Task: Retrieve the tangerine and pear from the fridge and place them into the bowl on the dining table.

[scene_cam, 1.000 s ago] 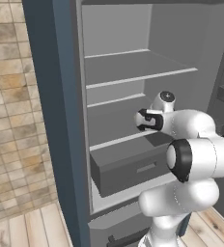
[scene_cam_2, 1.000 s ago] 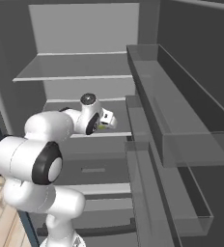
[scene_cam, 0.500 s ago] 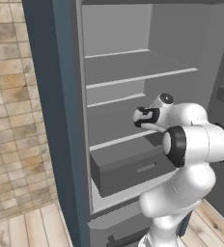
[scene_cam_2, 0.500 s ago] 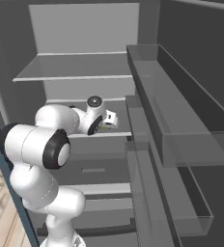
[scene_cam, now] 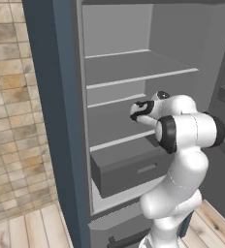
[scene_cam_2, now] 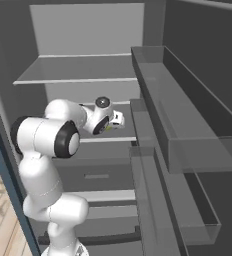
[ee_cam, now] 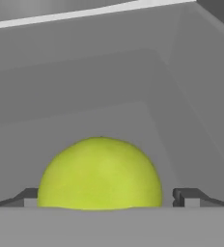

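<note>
Early stage of the task, by the look of things. Fridge standing open, grey shelves and a half-drawn drawer exposed, door bins visible on the right in the right base view. Arm reaching into the middle shelf, gripper well inside the compartment and level with that shelf. Pear seen close up in the hand view, resting on the shelf floor, sitting squarely between the two fingertips, which stand wide apart on either side with a gap still showing at the right flank; no contact evident, so not yet gripped. A sliver of yellow-green also glimpsed at the gripper in the right base view, consistent with the fruit lying just in front of the hand. Tangerine not located on any shelf shown; position undetermined. Judged status: approach to the first fruit essentially complete, closing of the jaws on it outstanding. Remaining after that, as a judgement only: lift and withdrawal clear of the shelf edge, carriage to the table and bowl, release, then the whole cycle again for the second fruit. Nothing yet delivered, as far as can be seen.
</note>
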